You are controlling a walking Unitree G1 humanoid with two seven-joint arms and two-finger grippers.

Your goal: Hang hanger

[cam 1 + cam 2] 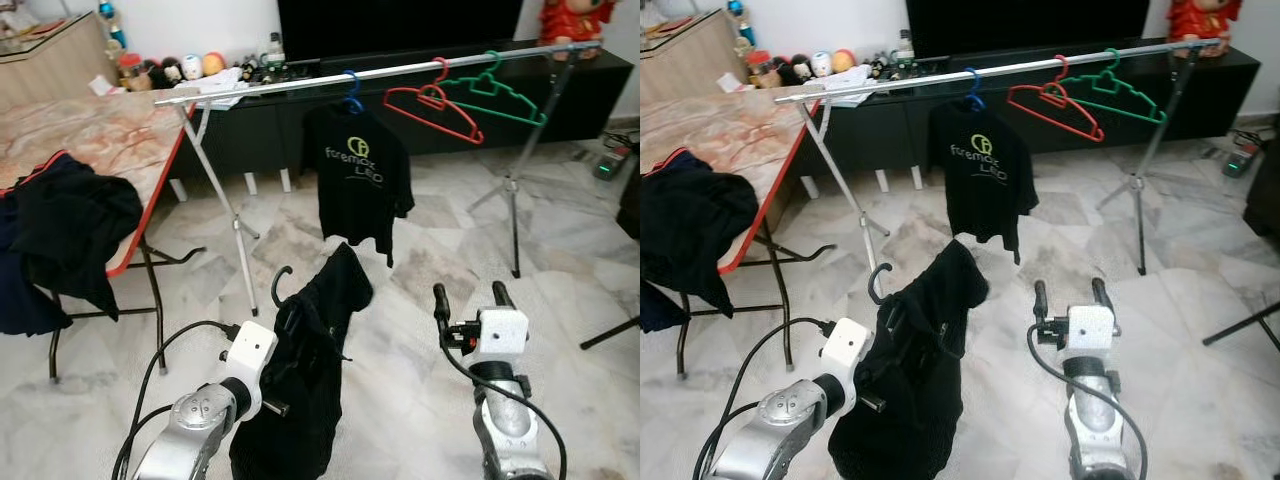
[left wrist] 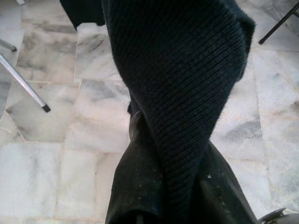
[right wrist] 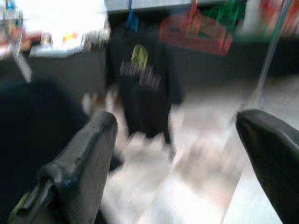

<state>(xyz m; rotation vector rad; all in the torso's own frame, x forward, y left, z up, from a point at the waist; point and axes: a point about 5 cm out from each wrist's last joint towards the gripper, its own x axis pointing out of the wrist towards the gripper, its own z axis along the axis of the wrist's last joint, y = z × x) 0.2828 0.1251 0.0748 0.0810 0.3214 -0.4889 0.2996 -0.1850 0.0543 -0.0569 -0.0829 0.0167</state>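
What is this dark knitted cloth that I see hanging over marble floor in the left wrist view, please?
Observer: It is a black garment on a black hanger, hanging from the left gripper.
Operator: Is there a rail ahead to hang it on?
Observer: Yes, a silver rail on stands runs across in front of the robot.
Operator: Is anything already on it?
Observer: A black T-shirt on a blue hanger, then a bare red hanger and a green hanger.
Operator: And the other arm?
Observer: The right gripper is open and holds nothing.
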